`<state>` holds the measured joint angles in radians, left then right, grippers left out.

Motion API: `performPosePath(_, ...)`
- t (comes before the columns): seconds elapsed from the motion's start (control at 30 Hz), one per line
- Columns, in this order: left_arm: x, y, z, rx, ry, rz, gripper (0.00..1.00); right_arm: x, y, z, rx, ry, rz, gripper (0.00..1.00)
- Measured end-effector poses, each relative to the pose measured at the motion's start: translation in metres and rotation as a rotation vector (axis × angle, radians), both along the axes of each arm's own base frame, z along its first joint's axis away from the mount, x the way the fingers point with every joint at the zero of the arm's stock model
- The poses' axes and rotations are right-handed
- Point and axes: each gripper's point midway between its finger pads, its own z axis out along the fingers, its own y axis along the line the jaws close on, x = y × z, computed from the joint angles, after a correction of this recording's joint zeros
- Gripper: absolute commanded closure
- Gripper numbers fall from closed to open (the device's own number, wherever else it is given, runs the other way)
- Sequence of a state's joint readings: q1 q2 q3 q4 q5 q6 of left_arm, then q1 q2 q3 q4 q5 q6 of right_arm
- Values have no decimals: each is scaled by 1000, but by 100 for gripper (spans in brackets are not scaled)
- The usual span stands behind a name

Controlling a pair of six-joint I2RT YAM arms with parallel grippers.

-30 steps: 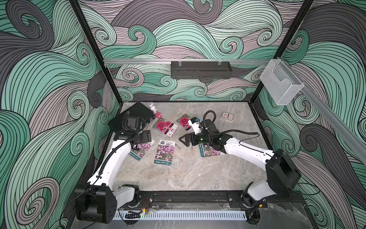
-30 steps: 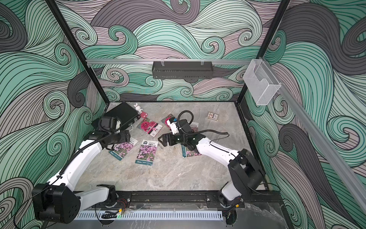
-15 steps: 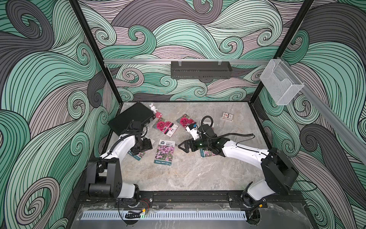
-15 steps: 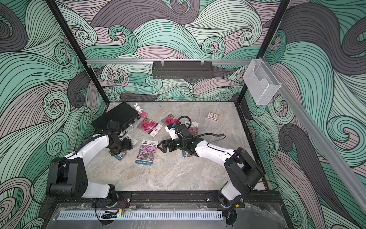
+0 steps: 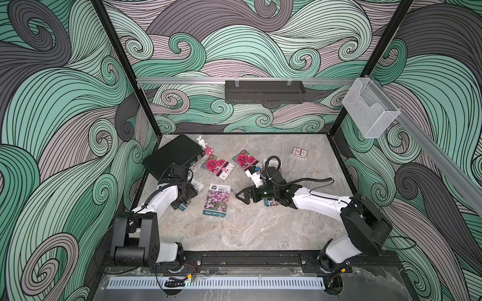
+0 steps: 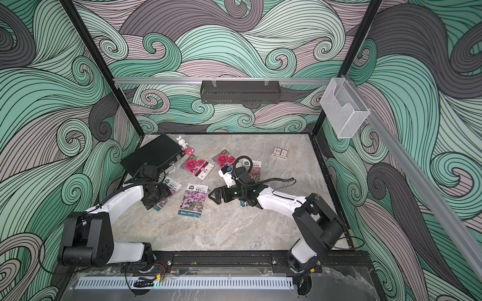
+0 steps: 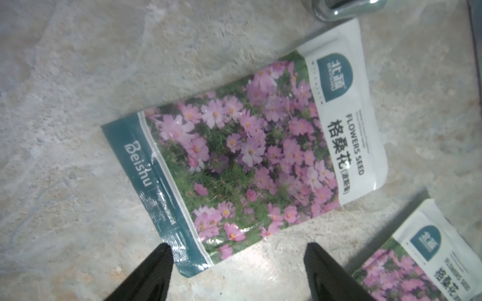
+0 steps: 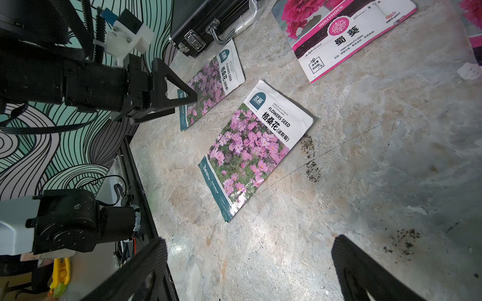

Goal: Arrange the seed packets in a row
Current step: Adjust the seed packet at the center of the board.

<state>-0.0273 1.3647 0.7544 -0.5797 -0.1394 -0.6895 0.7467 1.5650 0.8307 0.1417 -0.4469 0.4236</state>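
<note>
Left wrist shows purple packet just past my wide left jaws; top views mostly hide it. Right jaws wide.

The seed packet mid-frame is glossy film. The table looks like polished stone. The black case at upper frame has shiny metal latches.

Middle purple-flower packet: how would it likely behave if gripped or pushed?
The middle purple-flower packet lies flat on the table, so pinching it from above is probably hard; pushing should slide it. Its glossy film shows glare, so it may slip in a grip. It looks thin and light, likely flopping if lifted by a corner.
</note>
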Motion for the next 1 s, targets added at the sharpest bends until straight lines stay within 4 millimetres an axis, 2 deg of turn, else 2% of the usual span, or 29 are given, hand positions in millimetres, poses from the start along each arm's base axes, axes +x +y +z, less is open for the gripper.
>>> performPosePath(0.2, 8, -2, -6, -37, -54, 64, 22, 0, 1, 1, 8, -7, 1, 0)
performPosePath(0.4, 0, -2, -20, -62, -76, 137, 22, -1, 0, -2, 12, -9, 4, 0)
performPosePath(0.73, 7, 0, -20, -92, -153, 248, 23, -4, -2, -10, 3, 7, 3, 1)
performPosePath(1.0, 17, -22, -19, -136, -193, 253, 24, -5, -2, -16, -8, 21, 5, 0)
